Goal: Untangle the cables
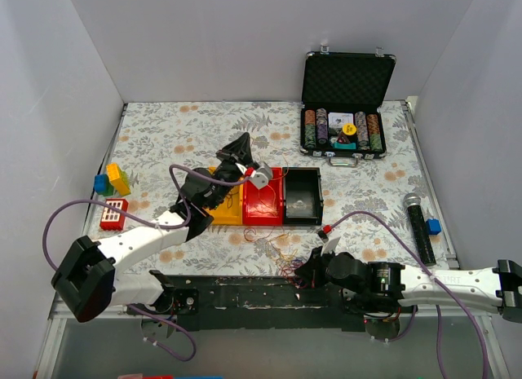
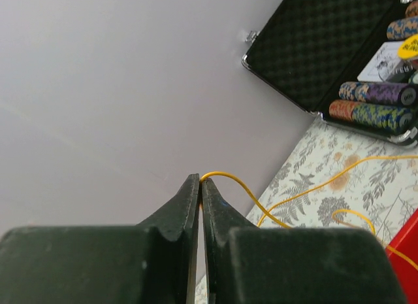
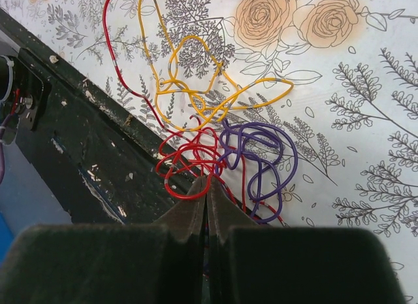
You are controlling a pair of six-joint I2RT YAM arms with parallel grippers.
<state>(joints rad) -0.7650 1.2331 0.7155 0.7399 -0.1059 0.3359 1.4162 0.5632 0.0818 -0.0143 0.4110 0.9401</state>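
Both claws clamped: L gripper (image 2: 200, 180) pinches yellow strand (image 2: 236, 182) up high, R gripper (image 3: 208, 181) nips tangled cables (image 3: 222, 144) at near edge of table (image 3: 339, 121). Mid-separation, I'd say; next I let go of the yellow strand.

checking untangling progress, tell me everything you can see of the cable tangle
The cables are hair-thin wires in yellow, red and purple, looped through one another in a loose flat knot on the floral table cover, beside the dark base rail. The shut right fingers pinch the red loops at the near edge. A yellow strand rises into the shut left fingers.
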